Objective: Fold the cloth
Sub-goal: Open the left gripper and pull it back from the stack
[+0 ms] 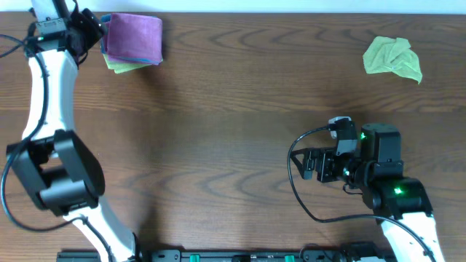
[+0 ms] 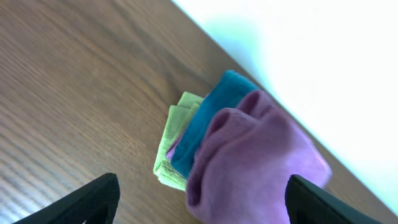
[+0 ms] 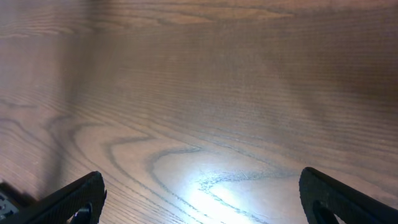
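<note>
Crumpled green cloth [image 1: 392, 58], upper right, is reckoned soft, light, floppy; probably best pinched at an outer corner; left pincer [image 2: 203, 183] and right pincer [image 3: 202, 186] are seen wide, empty

purple cloth [image 2: 249, 162]: lower edge cut off by the bottom of the left wrist view.
blue cloth [image 2: 199, 124], green cloth [image 2: 168, 149]: mostly hidden beneath the purple one.
left fingers [image 2: 99, 199], right fingers [image 3: 81, 199]: only tips show, cut off at the bottom.
left arm [image 1: 44, 80]: top cut off in the overhead view.
dark shape [image 3: 7, 198]: blurred, unidentifiable.
</note>
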### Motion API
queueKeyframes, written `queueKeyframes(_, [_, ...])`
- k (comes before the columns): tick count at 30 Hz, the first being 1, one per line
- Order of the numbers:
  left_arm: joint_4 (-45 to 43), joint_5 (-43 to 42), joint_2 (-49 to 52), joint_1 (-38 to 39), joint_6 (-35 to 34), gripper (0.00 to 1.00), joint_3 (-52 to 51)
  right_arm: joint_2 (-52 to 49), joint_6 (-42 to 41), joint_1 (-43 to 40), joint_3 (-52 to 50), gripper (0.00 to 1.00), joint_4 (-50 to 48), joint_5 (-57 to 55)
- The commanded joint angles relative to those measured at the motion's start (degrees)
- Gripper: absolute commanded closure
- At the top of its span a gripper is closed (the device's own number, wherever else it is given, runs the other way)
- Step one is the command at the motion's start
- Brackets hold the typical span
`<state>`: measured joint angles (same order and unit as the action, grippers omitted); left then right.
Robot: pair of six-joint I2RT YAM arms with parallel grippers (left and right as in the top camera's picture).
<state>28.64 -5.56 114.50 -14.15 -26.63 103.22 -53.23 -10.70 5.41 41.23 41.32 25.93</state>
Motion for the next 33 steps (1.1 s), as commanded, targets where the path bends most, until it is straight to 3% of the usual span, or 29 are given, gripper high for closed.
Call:
queueKeyframes(1, [2.3,-1.0,-2.6,-0.2,2.0,0.11,1.5,0.1,-0.6,-0.5,-0.3,0.01,0.1,0.4])
queueKeyframes(11, [12.2,-11.2,-4.9,1.5,6.8,0.02,1.5,0.1,-0.6,-0.5,-0.3,0.01,0.1,0.4])
queueKeyframes(22, [17.4,-26.4,-4.9,4.0,8.2,0.05,1.5,0.1,-0.6,-0.5,-0.3,0.01,0.1,0.4])
queueKeyframes(26, [18.2,-25.6,-4.9,4.0,8.8,0.05,1.5,0.1,-0.6,-0.5,-0.3,0.01,0.1,0.4])
queueKeyframes(33, [24.5,-25.5,-4.9,6.4,18.6,0.05,1.5,0.1,-0.6,-0.5,-0.3,0.01,0.1,0.4])
